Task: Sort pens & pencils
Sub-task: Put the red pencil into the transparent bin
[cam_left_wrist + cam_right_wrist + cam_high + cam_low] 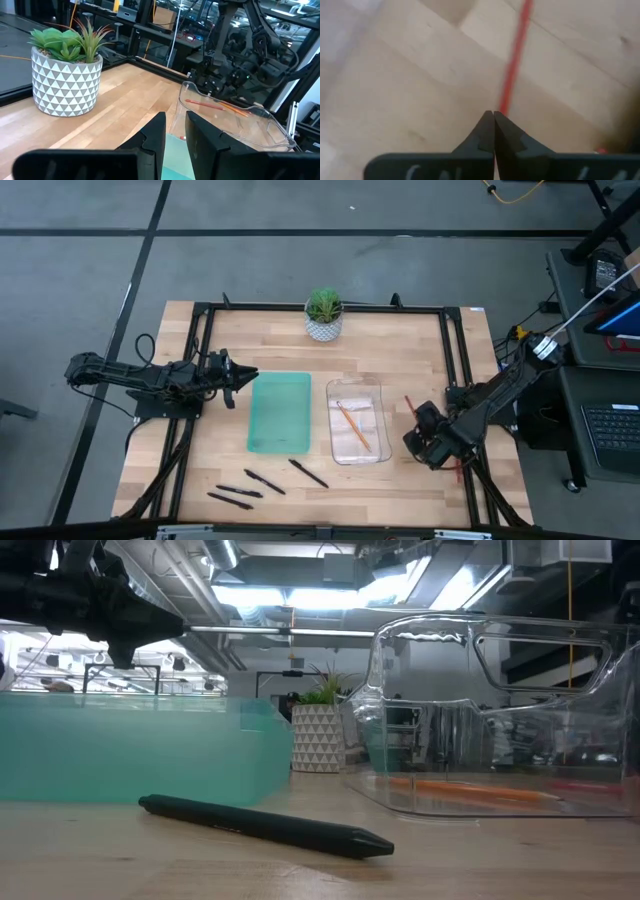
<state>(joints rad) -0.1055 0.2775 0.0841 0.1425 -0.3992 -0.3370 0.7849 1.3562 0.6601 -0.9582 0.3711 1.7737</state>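
We see right gripper [493, 125] fingers pressed together over a red pencil [515, 65] on the table | left gripper [175, 135] slightly parted, holding nothing | orange pencil [354, 426] in clear tray [340, 452] | pens [262, 482] on table near the front edge

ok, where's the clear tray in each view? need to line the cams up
High view: clear tray right of table centre, beside the teal tray, one pencil inside.
Low view: fills the right side, orange pencil on its floor.
Left wrist view: its rim ahead of the left gripper, at right.
Right wrist view: cannot tell; blurred pale patch at the edge only.
Shared landmark: potted plant, absent from the right wrist view.
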